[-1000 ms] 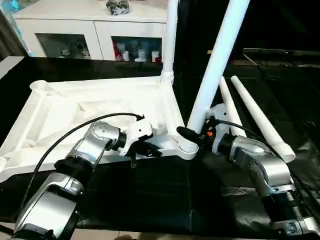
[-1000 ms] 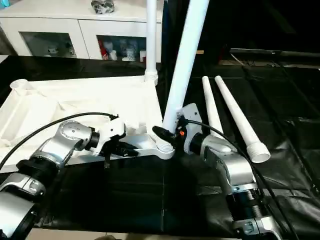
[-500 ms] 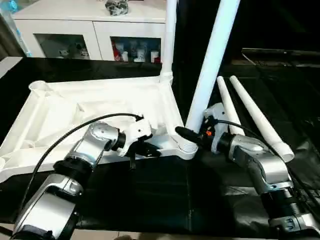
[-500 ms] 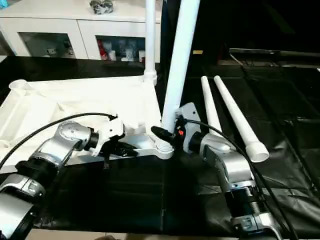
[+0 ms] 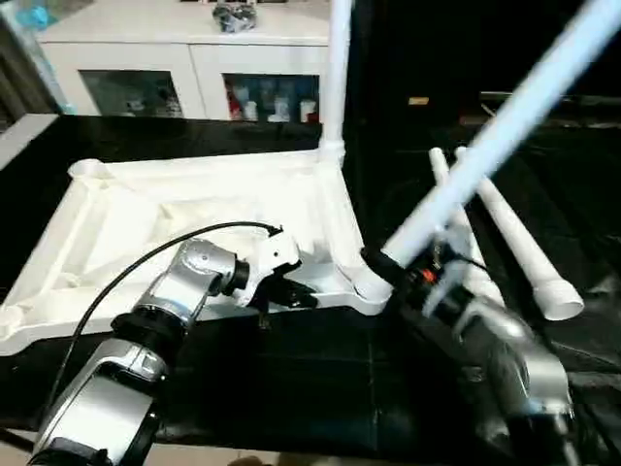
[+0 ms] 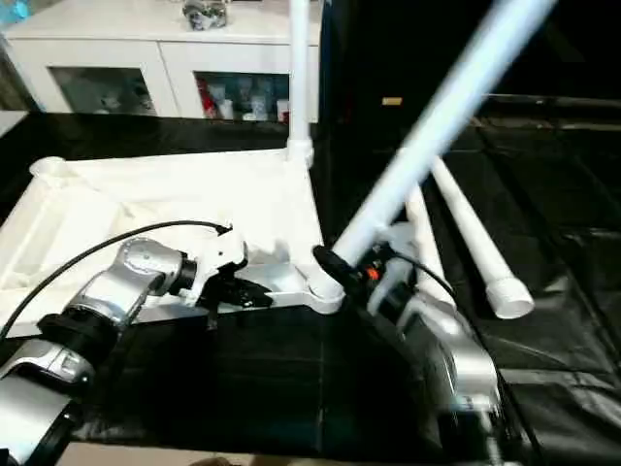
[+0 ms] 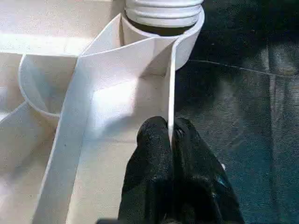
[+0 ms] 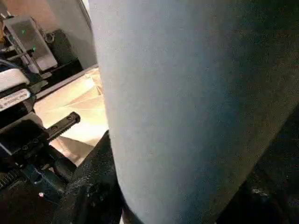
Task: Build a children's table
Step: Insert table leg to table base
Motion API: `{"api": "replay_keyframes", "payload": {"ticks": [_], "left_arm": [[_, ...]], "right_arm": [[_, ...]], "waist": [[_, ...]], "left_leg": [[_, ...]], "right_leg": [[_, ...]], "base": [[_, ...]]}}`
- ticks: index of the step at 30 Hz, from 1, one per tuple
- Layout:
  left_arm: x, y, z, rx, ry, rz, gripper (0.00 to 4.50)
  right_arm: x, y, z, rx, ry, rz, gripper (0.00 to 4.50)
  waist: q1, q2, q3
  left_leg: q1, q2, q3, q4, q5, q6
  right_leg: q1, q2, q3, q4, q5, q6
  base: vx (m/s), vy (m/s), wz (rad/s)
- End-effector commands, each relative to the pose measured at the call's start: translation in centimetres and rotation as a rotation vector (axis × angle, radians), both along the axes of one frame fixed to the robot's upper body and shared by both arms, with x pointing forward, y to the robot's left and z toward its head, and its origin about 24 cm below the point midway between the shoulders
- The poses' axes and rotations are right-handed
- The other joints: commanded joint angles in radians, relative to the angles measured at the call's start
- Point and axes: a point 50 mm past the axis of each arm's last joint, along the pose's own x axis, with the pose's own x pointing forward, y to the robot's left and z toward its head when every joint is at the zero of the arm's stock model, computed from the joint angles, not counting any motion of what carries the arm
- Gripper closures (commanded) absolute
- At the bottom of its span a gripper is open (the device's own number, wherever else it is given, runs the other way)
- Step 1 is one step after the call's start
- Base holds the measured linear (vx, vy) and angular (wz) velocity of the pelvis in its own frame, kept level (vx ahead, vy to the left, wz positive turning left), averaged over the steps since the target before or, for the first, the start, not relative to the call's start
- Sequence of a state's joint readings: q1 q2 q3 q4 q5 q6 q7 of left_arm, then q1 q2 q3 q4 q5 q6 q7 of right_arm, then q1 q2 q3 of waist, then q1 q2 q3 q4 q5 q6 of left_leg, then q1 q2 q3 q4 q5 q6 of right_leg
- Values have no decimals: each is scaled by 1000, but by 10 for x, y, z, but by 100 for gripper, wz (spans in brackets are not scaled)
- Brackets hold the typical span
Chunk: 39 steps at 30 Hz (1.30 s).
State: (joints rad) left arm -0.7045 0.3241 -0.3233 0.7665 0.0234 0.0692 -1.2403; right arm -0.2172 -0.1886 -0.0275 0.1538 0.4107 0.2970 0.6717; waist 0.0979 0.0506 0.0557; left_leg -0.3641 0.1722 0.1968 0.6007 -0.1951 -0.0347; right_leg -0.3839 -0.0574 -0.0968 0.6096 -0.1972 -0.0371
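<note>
The left gripper (image 7: 170, 135) pinches the near rim of the upturned white plastic tabletop (image 5: 194, 209); the right gripper (image 5: 388, 272) clasps a slanted long white tube leg (image 5: 495, 141) at the near-right socket.

We cannot read any text, label, brand, number or sign in these pictures. In the right wrist view a small white label (image 8: 13, 97) sits on a dark device, and it carries some dark print, but the letters are too blurred for us to read them. The coloured items (image 5: 272, 99) behind the glass doors of the white cabinet (image 5: 155, 58) are too small, so we can make out no words on them.
</note>
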Motion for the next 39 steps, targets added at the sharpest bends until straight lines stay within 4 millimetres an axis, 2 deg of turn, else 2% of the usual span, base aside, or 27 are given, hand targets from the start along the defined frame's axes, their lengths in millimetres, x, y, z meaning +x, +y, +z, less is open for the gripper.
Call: {"api": "replay_keyframes", "payload": {"ticks": [1,6,7,8,10,12,13,15,16,17,18,19,20,21,22,23,24,25,26,27,28,29,30,31,34,37,39], "left_arm": [[10,7,14,-56,-48,83,450],[13,6,14,-50,-59,95,450],[14,5,15,-49,-65,101,450],[15,5,15,-49,-68,105,450],[15,5,15,-49,-73,112,450],[16,5,15,-49,-75,115,450],[16,5,15,-47,-77,117,450],[16,6,15,-45,-81,118,450],[16,7,16,-44,-83,118,450],[17,8,16,-42,-85,118,450],[17,8,16,-42,-85,118,450],[16,10,17,-39,-87,115,450],[16,13,17,-31,-91,105,450],[15,13,17,-27,-93,100,450],[15,15,17,-19,-96,92,450],[14,17,17,-8,-100,85,450],[14,19,18,-1,-102,81,450],[14,21,18,4,-104,80,450],[14,22,18,7,-104,81,450],[14,24,19,16,-108,77,450],[14,26,20,28,-113,72,450],[14,27,20,29,-113,71,450],[14,28,21,36,-115,67,450],[13,30,22,44,-115,56,450],[10,34,23,71,-111,9,450],[9,33,23,75,-104,-10,450],[9,33,24,75,-104,-12,450]], "right_arm": [[-12,0,-18,-97,63,31,257],[-15,-1,-23,-258,44,84,257],[-15,-1,-22,-291,36,110,257],[-15,-1,-21,-305,31,124,257],[-14,-1,-20,-327,23,146,257],[-14,0,-20,-334,21,155,257],[-14,0,-20,-339,19,168,257],[-13,2,-20,-344,18,193,257],[-12,4,-20,-345,18,209,257],[-9,6,-21,-346,18,229,257],[-9,6,-21,-346,18,229,257],[-6,9,-21,-340,19,247,257],[-3,13,-21,-335,18,267,257],[-2,14,-21,-334,17,275,257],[-1,17,-21,-334,15,296,257],[0,20,-21,-334,13,319,257],[1,24,-22,-337,11,342,257],[1,27,-22,-335,9,366,257],[1,29,-22,-332,7,387,257],[0,32,-22,-328,7,412,257],[-1,34,-23,-324,5,443,257],[-1,35,-23,-323,5,447,257],[-2,36,-23,-321,5,470,257],[-3,38,-24,-320,3,501,257],[-9,43,-25,-305,3,590,257],[-11,44,-26,-307,2,649,257],[-12,44,-26,-307,2,654,257]], "waist": [[1,1,-69],[3,0,-66],[2,-8,-67],[2,-5,-67],[1,-13,-65],[2,-9,-65],[0,-21,-65],[1,-16,-65],[1,-26,-65],[1,-21,-64],[0,-20,-64],[-3,-37,-63],[-1,-32,-63],[-6,-33,-60],[-9,-44,-60],[-7,-41,-60],[-11,-45,-58],[-12,-42,-58],[-15,-51,-57],[-14,-58,-56],[-11,-54,-57],[-12,-64,-58],[-9,-59,-59],[-10,-64,-59],[-7,-63,-63],[-5,-63,-64],[-3,-65,-64]], "left_leg": [[11,70,-40,-66,-155,40],[12,66,-39,-65,-162,41],[11,66,-38,-66,-160,44],[11,67,-40,-66,-158,44],[13,67,-37,-66,-163,51],[12,70,-39,-67,-162,52],[11,69,-38,-68,-159,55],[9,69,-39,-66,-148,60],[9,68,-37,-67,-146,63],[9,66,-37,-65,-148,64],[9,66,-37,-65,-151,63],[8,67,-36,-67,-150,65],[11,67,-38,-67,-156,62],[12,68,-38,-69,-172,57],[12,70,-38,-72,-179,52],[12,70,-40,-71,-181,50],[12,71,-41,-74,-187,47],[11,70,-42,-73,-193,44],[10,71,-42,-76,-198,40],[15,72,-41,-76,-205,37],[18,71,-41,-75,-204,34],[17,73,-40,-76,-200,35],[18,75,-41,-77,-194,32],[17,77,-41,-79,-189,33],[18,82,-40,-80,-166,34],[17,80,-36,-77,-150,37],[15,79,-35,-75,-144,40]], "right_leg": [[49,-115,69,-85,-194,-181],[48,-114,69,-94,-269,-147],[48,-113,68,-95,-281,-138],[48,-114,69,-93,-282,-139],[44,-113,70,-96,-292,-141],[44,-114,70,-94,-290,-143],[45,-113,70,-94,-287,-142],[45,-116,70,-92,-283,-143],[46,-115,70,-93,-291,-138],[45,-117,70,-94,-307,-136],[44,-117,69,-97,-323,-132],[45,-115,69,-97,-328,-127],[42,-119,68,-97,-349,-126],[40,-118,68,-102,-373,-123],[41,-117,68,-103,-380,-118],[40,-119,68,-100,-379,-119],[40,-120,68,-101,-386,-120],[40,-121,67,-100,-392,-120],[41,-121,68,-101,-404,-115],[38,-123,70,-105,-418,-111],[37,-125,71,-105,-420,-113],[38,-124,72,-105,-414,-113],[37,-124,73,-100,-390,-119],[38,-124,73,-98,-370,-124],[39,-123,74,-80,-241,-168],[43,-123,75,-72,-170,-196],[45,-124,75,-72,-164,-201]], "base": [[0,0,0],[0,0,0],[0,0,0],[0,0,0],[0,0,0],[0,0,0],[0,0,0],[0,0,0],[0,0,0],[0,0,0],[0,0,0],[0,0,0],[0,0,0],[0,0,0],[0,0,0],[0,0,0],[0,0,0],[0,0,0],[0,0,0],[0,0,0],[0,0,0],[0,0,0],[0,0,0],[0,0,0],[0,0,0],[0,0,0],[0,0,0]]}}
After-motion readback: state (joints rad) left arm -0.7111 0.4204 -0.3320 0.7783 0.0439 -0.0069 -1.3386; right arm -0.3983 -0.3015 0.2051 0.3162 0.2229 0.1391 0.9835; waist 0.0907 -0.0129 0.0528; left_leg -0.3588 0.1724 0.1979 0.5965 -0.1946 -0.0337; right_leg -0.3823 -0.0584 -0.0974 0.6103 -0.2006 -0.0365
